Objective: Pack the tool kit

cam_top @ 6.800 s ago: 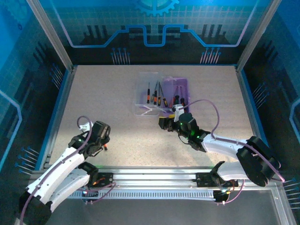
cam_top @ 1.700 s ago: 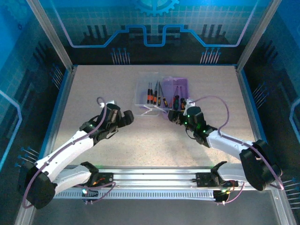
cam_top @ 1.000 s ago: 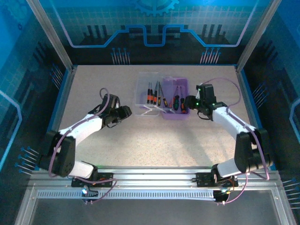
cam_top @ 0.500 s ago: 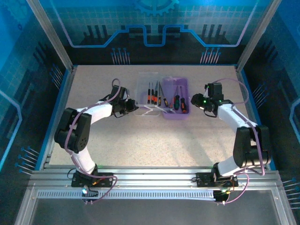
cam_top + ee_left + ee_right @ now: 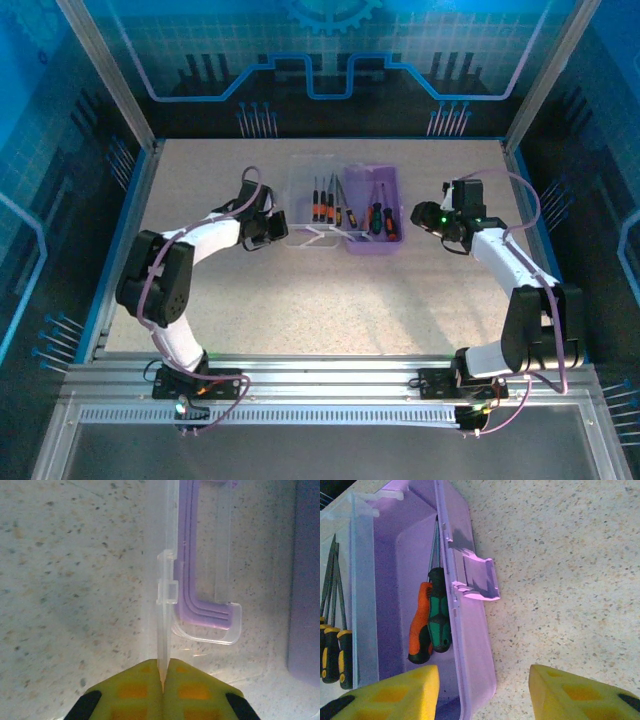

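Note:
The tool kit lies open at the table's middle back. Its purple case (image 5: 377, 249) holds an orange-handled screwdriver (image 5: 420, 625) and a green-handled one (image 5: 439, 622). The clear lid (image 5: 303, 190) lies flat to the left of the case, with yellow-black and orange-handled screwdrivers (image 5: 331, 210) on it. My left gripper (image 5: 283, 228) is shut on the lid's thin left edge (image 5: 162, 630); the purple handle (image 5: 200, 605) sits just past it. My right gripper (image 5: 484, 680) is open, its pads (image 5: 395, 695) held above and to the right of the case's right wall (image 5: 470, 645).
A raised blue-edged frame (image 5: 520, 200) borders the speckled table at the back, left and right. Bare tabletop (image 5: 330, 310) stretches between the case and the arm bases. Both arms reach far out, elbows bent near the table's sides.
The left gripper slid right onto the lid's edge and shut on it. The right gripper backed to the case's right side and closed partway.

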